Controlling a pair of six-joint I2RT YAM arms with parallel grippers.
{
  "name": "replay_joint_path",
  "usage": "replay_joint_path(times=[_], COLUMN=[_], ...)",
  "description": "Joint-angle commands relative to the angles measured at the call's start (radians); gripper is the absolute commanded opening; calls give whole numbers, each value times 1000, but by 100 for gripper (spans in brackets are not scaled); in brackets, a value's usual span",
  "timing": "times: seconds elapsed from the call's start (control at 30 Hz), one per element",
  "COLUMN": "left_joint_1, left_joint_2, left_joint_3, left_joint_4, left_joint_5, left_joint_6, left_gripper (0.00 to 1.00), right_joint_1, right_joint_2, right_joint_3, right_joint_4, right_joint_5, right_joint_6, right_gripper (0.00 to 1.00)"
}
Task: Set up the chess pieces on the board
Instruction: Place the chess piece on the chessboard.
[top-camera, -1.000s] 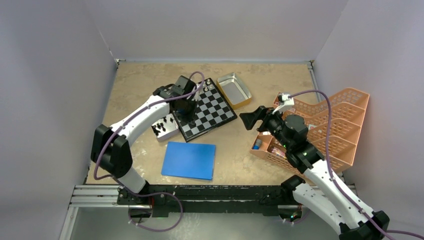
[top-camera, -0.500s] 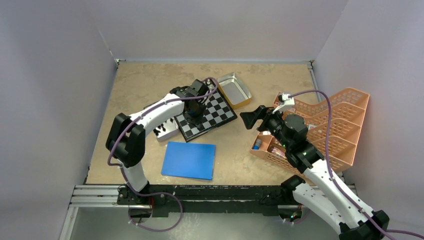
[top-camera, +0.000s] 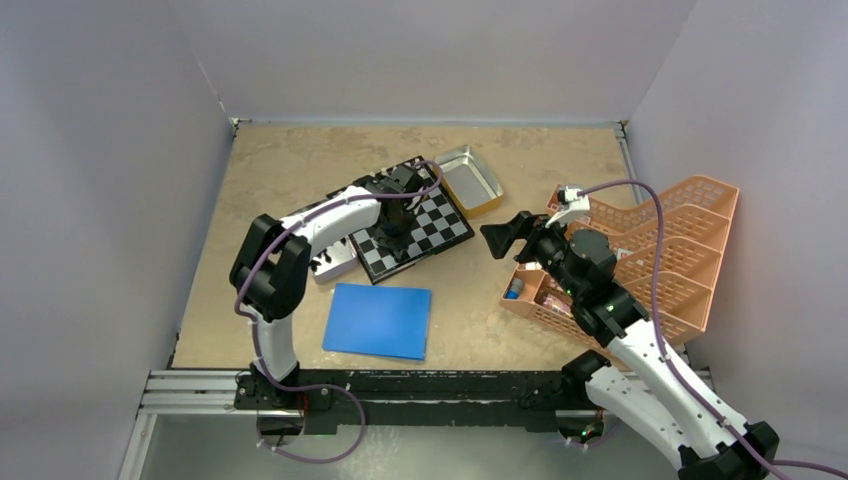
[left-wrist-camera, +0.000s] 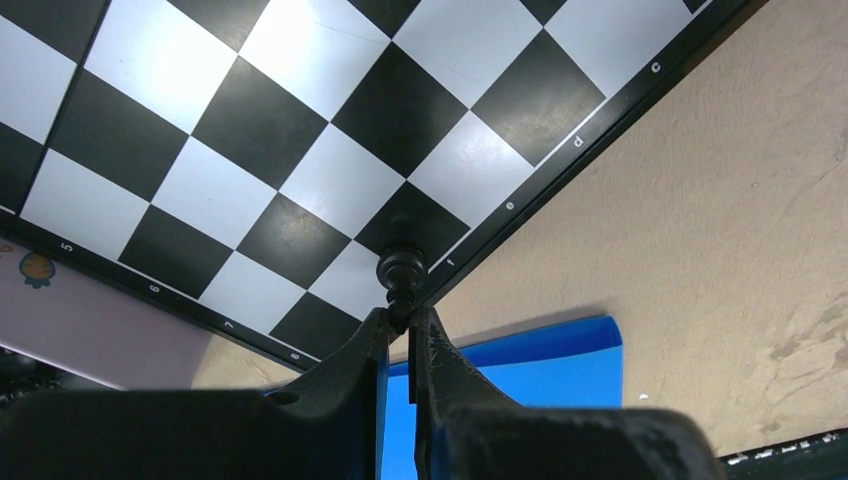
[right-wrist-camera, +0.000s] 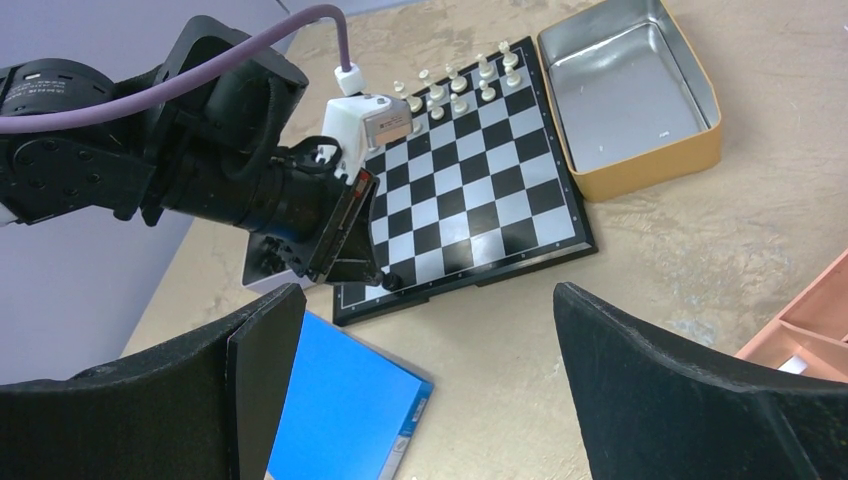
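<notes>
The board (top-camera: 440, 215) lies at mid-table, also seen in the left wrist view (left-wrist-camera: 300, 130) and the right wrist view (right-wrist-camera: 480, 170). My left gripper (top-camera: 393, 238) is shut on a black chess piece (left-wrist-camera: 402, 272), holding it by its top over a dark square in the board's near edge row (right-wrist-camera: 392, 283). Whether the piece touches the board I cannot tell. Several white pieces (right-wrist-camera: 460, 85) stand along the far edge. Black pieces (top-camera: 325, 262) lie in a small tray left of the board. My right gripper (right-wrist-camera: 425, 297) hangs open and empty to the right of the board (top-camera: 497, 240).
An empty metal tin (top-camera: 468, 180) sits by the board's far right corner. A blue sheet (top-camera: 378, 320) lies in front of the board. An orange basket (top-camera: 650, 260) fills the right side, behind my right arm.
My left arm has swung its elbow to the right and carried the gripper with the black piece a little right along the board's near edge. The right arm has not moved.
</notes>
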Motion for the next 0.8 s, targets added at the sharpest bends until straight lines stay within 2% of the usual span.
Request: replay_joint_path(times=[0.0,0.77], left_joint_1=[-4,-4], left_joint_2=[16,39], left_joint_3=[41,35], left_joint_4=[30,65], left_joint_5=[-30,1], left_joint_6=[-3,-4], left_gripper=[4,6], right_joint_1=[-3,-2], right_joint_2=[-9,-17], right_joint_3=[12,6], right_joint_4=[35,27], right_joint_5=[20,30], right_joint_6=[-14,-15], right_gripper=[96,97])
